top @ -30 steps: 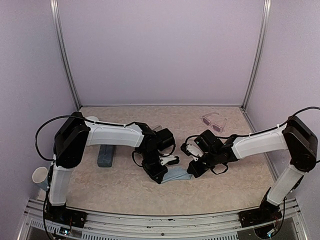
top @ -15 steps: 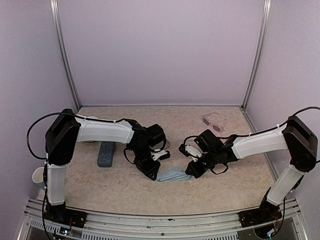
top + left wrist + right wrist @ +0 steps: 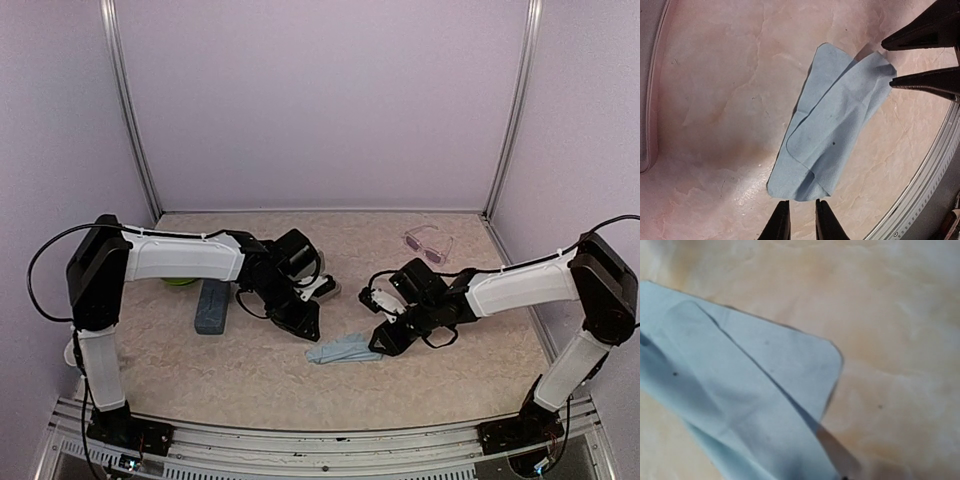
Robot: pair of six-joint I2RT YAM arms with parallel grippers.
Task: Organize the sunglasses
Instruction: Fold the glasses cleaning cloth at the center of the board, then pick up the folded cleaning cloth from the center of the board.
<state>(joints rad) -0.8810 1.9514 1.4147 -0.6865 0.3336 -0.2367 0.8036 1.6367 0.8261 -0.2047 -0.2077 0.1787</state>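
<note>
- Enclosure: plain lilac walls (image 3: 320, 100) on three sides, with metal posts (image 3: 128, 110) in the two back corners.
- Surface: a beige, marble-patterned table (image 3: 470, 380), evenly lit.
- Arms: my left arm (image 3: 185, 258) reaches in from the left and my right arm (image 3: 520, 287) from the right. Both wrists are low over the middle of the table and face each other.
- Left gripper (image 3: 801, 201): its fingers stand a narrow gap apart with nothing between them. The tips are just off the near end of the cloth.
- Right gripper (image 3: 886, 64): its fingers are apart and bare table shows between them. The tips are at the opposite end of the cloth, and I cannot tell whether they touch it.
- Blue-grey case (image 3: 211, 308): oblong, lying on the table to the left, below my left forearm.
- Light-blue cloth (image 3: 835, 125): folded over itself and lying flat on the table between my two grippers.
- Sunglasses (image 3: 428, 243): one pair with a pale clear frame and pinkish lenses, resting on the table at the far right near the back wall. They lie beyond my right wrist, well apart from both grippers, and neither holds them.
</note>
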